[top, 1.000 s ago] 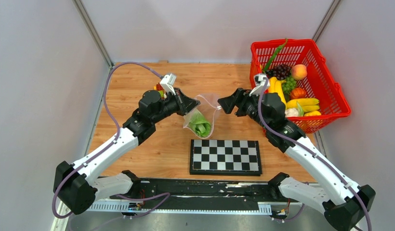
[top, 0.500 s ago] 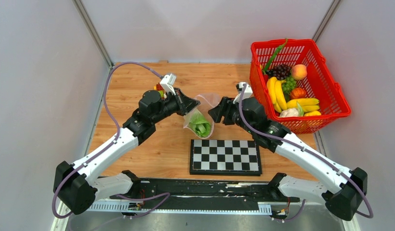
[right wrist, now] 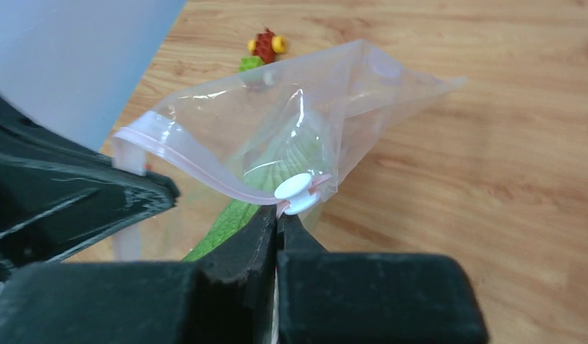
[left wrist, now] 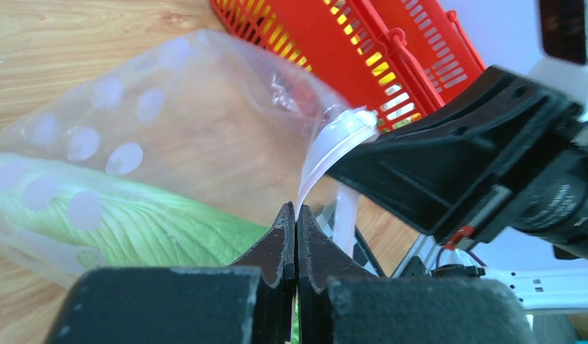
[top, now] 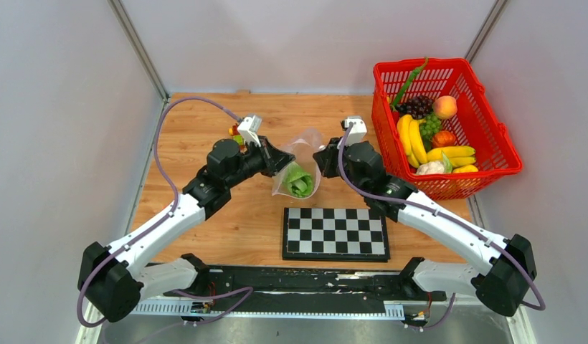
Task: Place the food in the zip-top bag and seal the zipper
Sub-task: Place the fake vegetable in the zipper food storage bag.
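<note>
Two grippers pinch the zip-top bag by its pink zipper, one at each end.
The left gripper is clamped shut on one end and the right gripper on the other, at the white slider. The strip stretches between them, probably for sealing, while the lettuce hangs inside.

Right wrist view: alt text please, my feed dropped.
The right end effector is shut on the pink zipper beside its white slider, on a clear zip-top bag holding green lettuce. A toy-brick figure lies on the wooden table beyond.
</note>
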Tool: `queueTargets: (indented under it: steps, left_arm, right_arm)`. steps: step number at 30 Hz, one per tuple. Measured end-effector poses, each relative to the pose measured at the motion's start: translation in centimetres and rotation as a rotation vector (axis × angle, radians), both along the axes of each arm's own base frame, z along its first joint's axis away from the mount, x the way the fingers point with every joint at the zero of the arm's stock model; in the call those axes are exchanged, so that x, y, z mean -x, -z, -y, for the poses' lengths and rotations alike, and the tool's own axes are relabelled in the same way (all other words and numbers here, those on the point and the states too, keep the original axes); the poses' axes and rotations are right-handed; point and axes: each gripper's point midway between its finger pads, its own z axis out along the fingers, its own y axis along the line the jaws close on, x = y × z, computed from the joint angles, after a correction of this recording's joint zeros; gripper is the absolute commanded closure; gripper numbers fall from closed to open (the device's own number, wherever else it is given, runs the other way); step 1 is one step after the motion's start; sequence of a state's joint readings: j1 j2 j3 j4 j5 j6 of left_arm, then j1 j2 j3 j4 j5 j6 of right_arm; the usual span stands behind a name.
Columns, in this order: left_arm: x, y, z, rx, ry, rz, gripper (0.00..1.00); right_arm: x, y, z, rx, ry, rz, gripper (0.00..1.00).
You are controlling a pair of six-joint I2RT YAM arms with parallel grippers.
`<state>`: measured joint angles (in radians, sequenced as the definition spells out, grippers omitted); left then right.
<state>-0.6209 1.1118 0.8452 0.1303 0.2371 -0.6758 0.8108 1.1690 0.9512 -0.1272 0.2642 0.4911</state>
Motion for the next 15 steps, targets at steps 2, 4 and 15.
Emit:
queueTargets:
  steps: [2,4,15]
  left_arm:
    - [0.1,0.5,-0.5,-0.013,-0.017,0.004,0.93]
    - [0.2,1.0,-1.2,-0.026,-0.046,0.008,0.69]
    - [0.9,0.0,-6.7,-0.19,-0.209,0.166,0.0]
  right_arm:
    - [0.0,-1.1,-0.8,0.004,-0.057,0.054,1.0]
    - [0.1,-2.3,-2.0,0.013,-0.133,0.109,1.0]
    - [-0.1,-8.4,-7.9,0.05,-0.428,0.332,1.0]
